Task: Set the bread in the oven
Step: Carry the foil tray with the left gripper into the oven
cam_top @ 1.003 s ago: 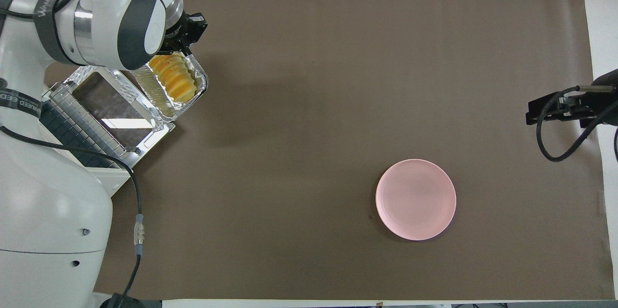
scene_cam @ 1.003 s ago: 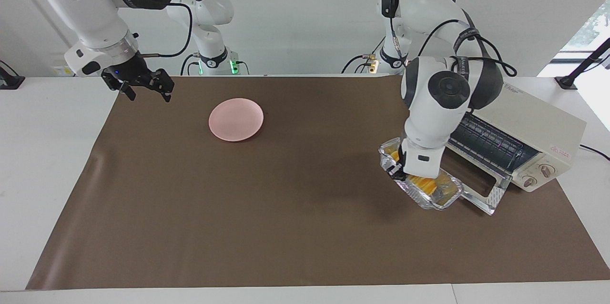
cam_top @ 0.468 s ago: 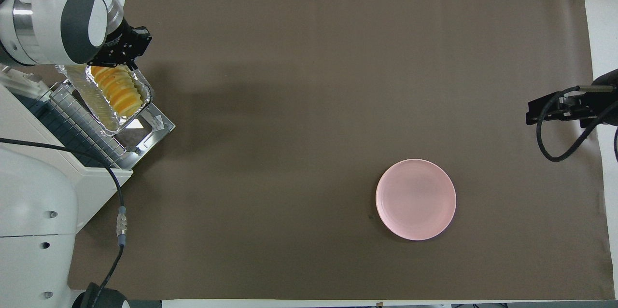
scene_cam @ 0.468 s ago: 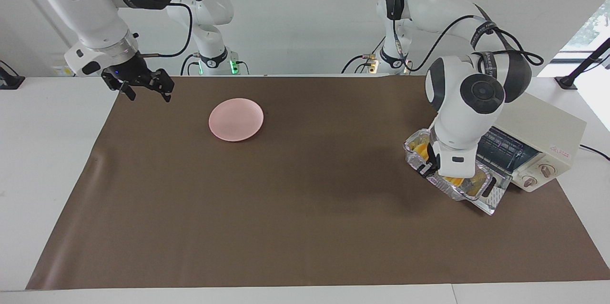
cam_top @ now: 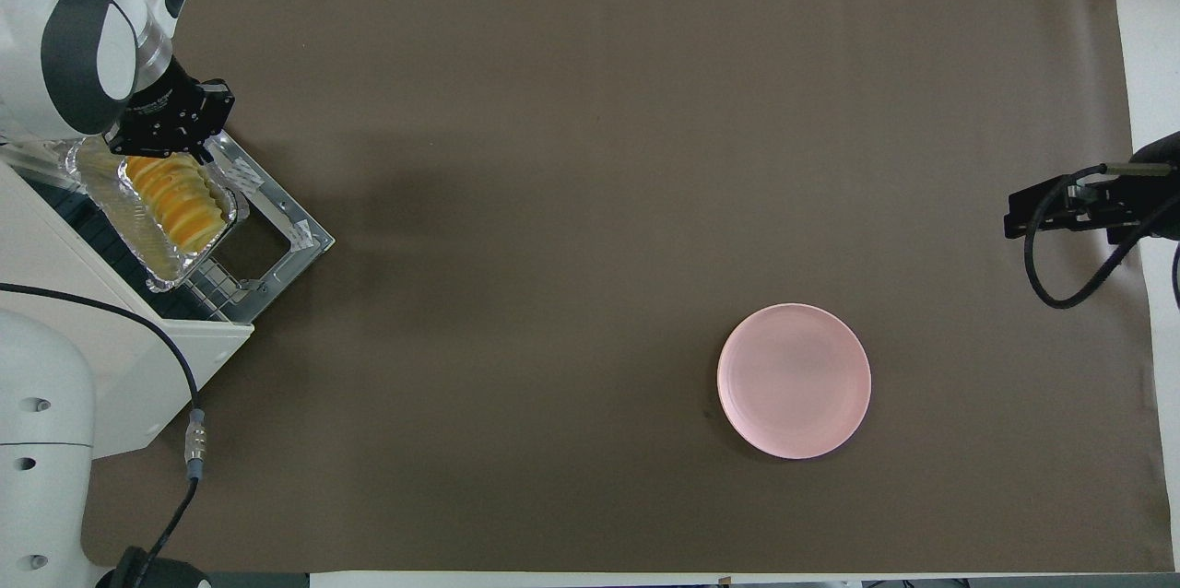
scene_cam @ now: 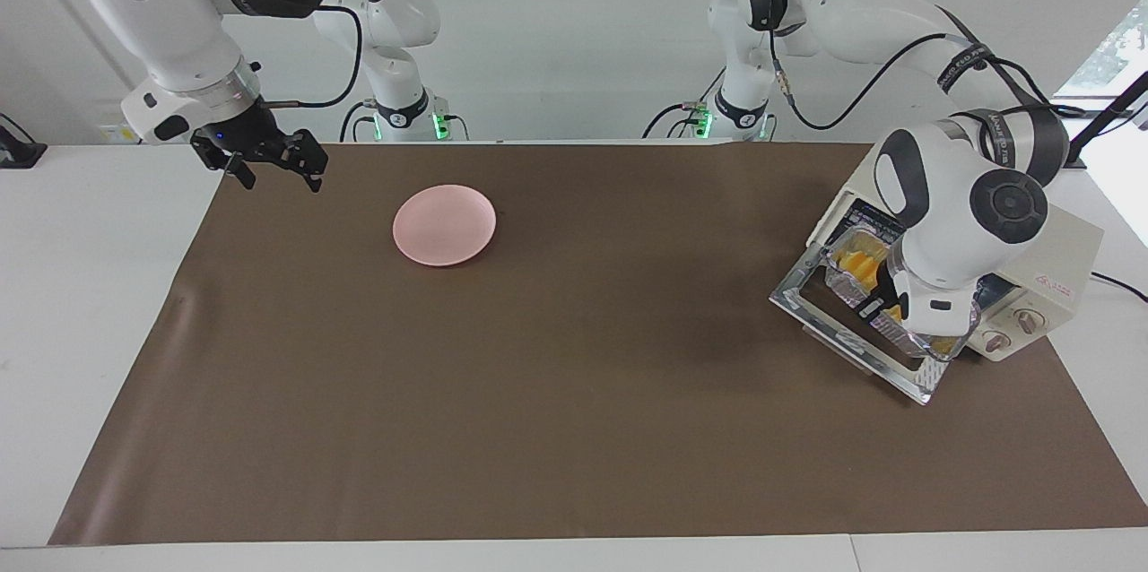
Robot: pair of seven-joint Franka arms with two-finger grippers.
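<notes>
The bread (cam_top: 175, 201), a ridged golden-yellow loaf, lies in a silver foil tray (cam_top: 97, 182). My left gripper (cam_top: 184, 141) is shut on the rim of that tray along one long side. It holds the tray over the oven's dropped-down glass door (cam_top: 277, 229), right at the mouth of the cream-white oven (scene_cam: 1058, 249). In the facing view the left hand hides much of the bread (scene_cam: 852, 265) and the left gripper (scene_cam: 874, 307). My right gripper (scene_cam: 278, 176) hangs open and empty over the mat's edge at the right arm's end of the table, waiting.
A round pink plate (scene_cam: 444, 224) sits empty on the brown mat (scene_cam: 574, 393), toward the right arm's end. The oven's wire rack (cam_top: 217, 288) shows at the opening, and its two knobs (scene_cam: 1013, 330) face away from the robots.
The left arm has carried the foil tray with the bread from beside the oven door to over it, up to the oven's mouth. The right arm has not moved.
</notes>
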